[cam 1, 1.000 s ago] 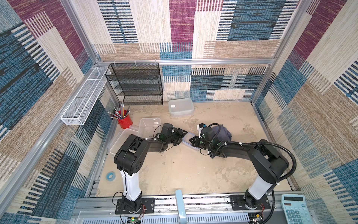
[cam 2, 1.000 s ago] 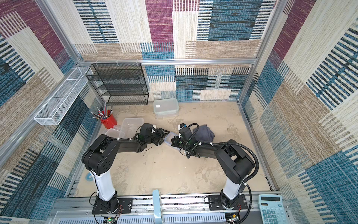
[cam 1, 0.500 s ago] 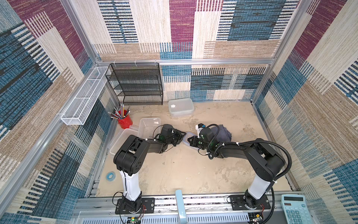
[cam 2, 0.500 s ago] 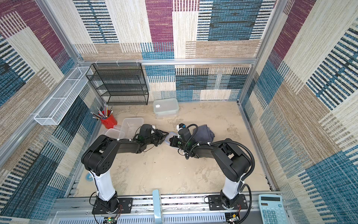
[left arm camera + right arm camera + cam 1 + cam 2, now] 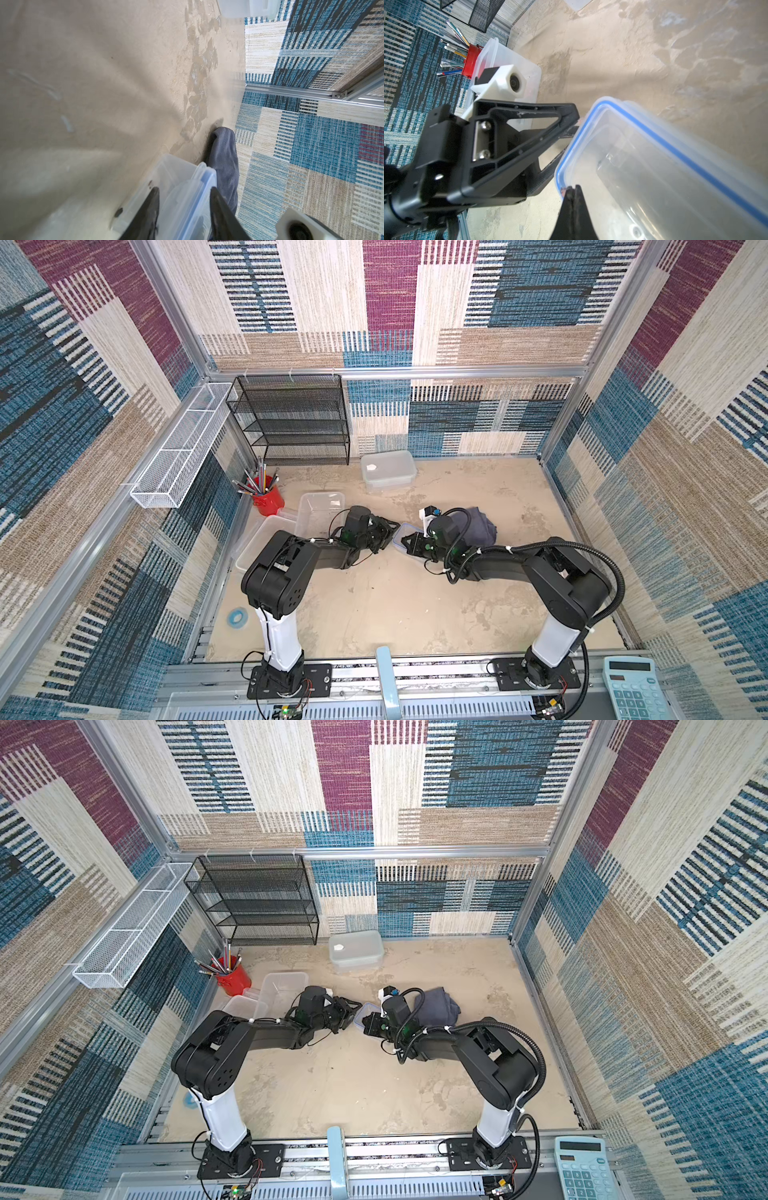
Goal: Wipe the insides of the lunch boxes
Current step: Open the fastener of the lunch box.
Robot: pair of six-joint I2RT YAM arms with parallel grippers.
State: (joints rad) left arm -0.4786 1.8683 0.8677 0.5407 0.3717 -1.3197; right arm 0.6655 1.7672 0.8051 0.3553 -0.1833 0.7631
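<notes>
far left, by the wall, you have one red cup of pencils, clear of the work. just beside it lie two open translucent pieces: a lidless tub and a nearer piece that could be tub or lid, you cannot tell which. they sit aside, probably so the middle is free. one lidded box waits at the back wall.

then your left gripper: its jaws are at a middling spread, one finger on either side of the end of the small lunch box, likely to steady it. whether they truly press on it you cannot tell. that box sits mid-table, between the two grippers.

your right gripper is closed tight. its tips seem to pinch the corner of the blue-rimmed lid, which gapes off the tub at one corner, so this reads as lid removal.

right of that, one grey-blue cloth lies bunched beside the right wrist, unheld, handy for the wiping to come.
</notes>
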